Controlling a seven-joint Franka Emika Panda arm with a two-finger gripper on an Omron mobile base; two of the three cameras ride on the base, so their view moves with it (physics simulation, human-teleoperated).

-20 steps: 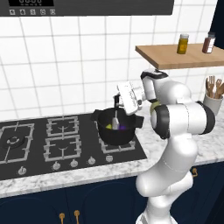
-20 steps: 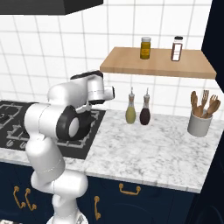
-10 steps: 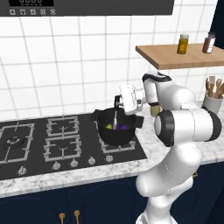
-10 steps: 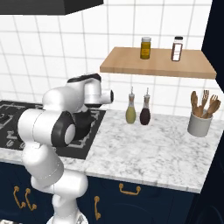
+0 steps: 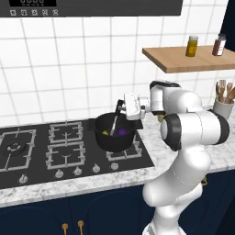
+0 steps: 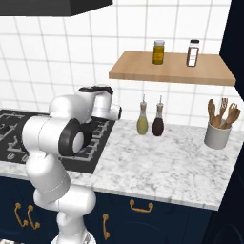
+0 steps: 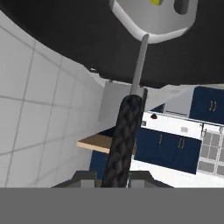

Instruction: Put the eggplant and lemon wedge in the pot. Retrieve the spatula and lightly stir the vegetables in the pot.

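Stirring step, I judge: the pincer [image 7: 114, 177] is clamped on the spatula [image 7: 131, 109] (blade dipped in the pot [image 5: 114, 133], frame centre), beside eggplant [image 5: 122, 132] and lemon wedge [image 5: 106, 133]. Next: 1 gentle sweep.

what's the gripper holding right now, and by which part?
The gripper holds the spatula by the upper end of its dark handle; the silver blade reaches into the pot.

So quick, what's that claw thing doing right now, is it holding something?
Gripper: closed on the spatula by its dark handle, blade down in the pot.
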